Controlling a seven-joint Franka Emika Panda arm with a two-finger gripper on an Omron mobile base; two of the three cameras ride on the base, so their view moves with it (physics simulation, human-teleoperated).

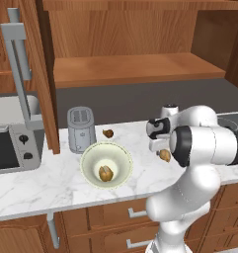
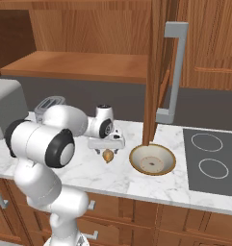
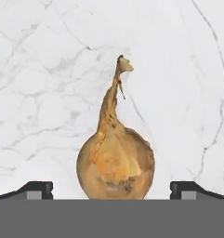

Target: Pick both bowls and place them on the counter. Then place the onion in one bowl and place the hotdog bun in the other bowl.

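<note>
- The counter (image 1: 51,188) is topped by a toaster (image 1: 81,129), with the cream-white bowl (image 1: 106,164) placed just in front of it.
- A bun-like item (image 1: 106,173) is seen inside that bowl.
- The onion (image 2: 108,155) is found on the counter left of the tan-brown bowl (image 2: 152,159) in the right base view, directly below the gripper (image 2: 106,142).
- A cooktop (image 2: 211,161) is set right of that bowl.

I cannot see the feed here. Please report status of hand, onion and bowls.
Hand open, above onion on counter. Cream bowl holds a brownish item, tan bowl empty. Nothing in the way.
</note>
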